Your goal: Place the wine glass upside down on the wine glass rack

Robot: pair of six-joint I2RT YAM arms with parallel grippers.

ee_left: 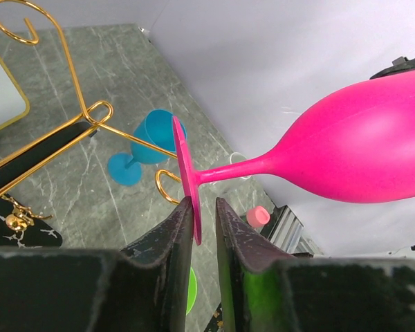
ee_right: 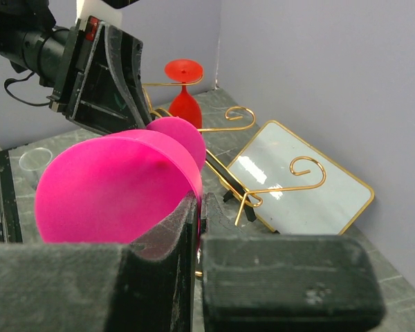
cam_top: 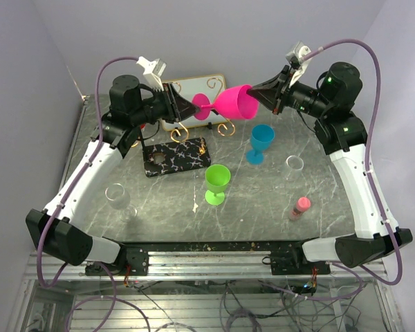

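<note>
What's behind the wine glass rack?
A gold-rimmed white tray sits behind the wine glass rack. From above, the held pink wine glass and the left gripper cover part of it.

R gripper (ee_right: 197, 207) pinches the rim of the pink wine glass (ee_right: 111, 187), bowl on its side. L gripper (ee_right: 146, 123) at its foot, far left. Red glass (ee_right: 184, 104) hangs foot-up on gold rack (ee_right: 221, 128) beyond; tray (ee_right: 332, 200) to the right.
</note>
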